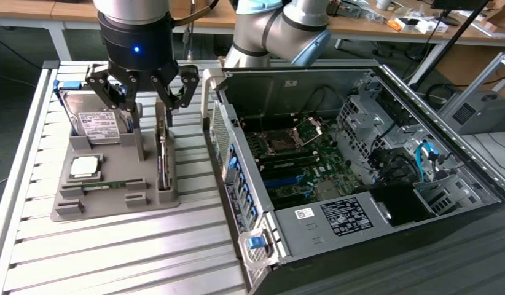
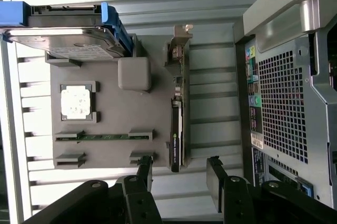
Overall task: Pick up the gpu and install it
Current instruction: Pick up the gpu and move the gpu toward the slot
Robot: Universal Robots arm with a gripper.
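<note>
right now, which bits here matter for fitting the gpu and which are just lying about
For the job: gpu, standing on edge in the grey holder; open end effector above it; open computer case.

Just lying about: hard drive, square silver chip, memory stick, all in the same holder.

Exterior view high, angled down, wrist view overhead, tray (image 1: 166, 200) shared

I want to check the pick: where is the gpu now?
In the exterior view the gpu stands on edge in the grey holder, on its side nearest the computer case, just under the open fingers.
</note>
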